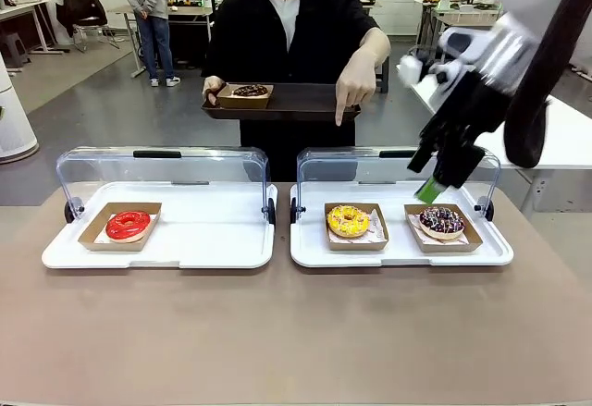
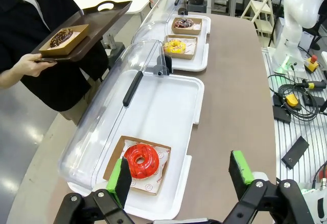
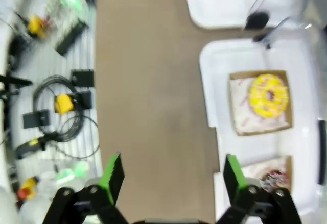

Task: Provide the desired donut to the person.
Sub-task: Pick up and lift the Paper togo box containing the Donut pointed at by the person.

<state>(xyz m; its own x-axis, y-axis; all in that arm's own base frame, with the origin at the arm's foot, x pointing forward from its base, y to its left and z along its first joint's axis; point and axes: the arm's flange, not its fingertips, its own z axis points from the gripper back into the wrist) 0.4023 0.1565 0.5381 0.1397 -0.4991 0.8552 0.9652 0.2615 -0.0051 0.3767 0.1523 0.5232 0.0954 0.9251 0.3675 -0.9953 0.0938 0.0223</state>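
Note:
The person [image 1: 291, 27] in a black shirt stands across the table, holding a dark tray [image 1: 305, 103] with a chocolate donut [image 1: 250, 92] on it, and points one finger [image 1: 340, 115] downward. On the right white tray [image 1: 398, 253] lie a yellow donut [image 1: 348, 220] and a sprinkled chocolate donut [image 1: 442, 222]. A red donut [image 1: 128, 225] lies on the left white tray [image 1: 185, 244]. My right gripper [image 1: 433, 189] moves, open, high above the table near the sprinkled donut [image 3: 273, 175], with the yellow donut [image 3: 269, 95] farther off. My left gripper [image 2: 181, 175] is open, high beside the red donut [image 2: 141, 161].
Clear hinged lids [image 1: 166, 170] stand open behind both trays. Cables and small devices [image 2: 296, 99] lie on a side bench. The brown tabletop [image 1: 296, 332] in front of the trays is bare. Another person stands far back at the left.

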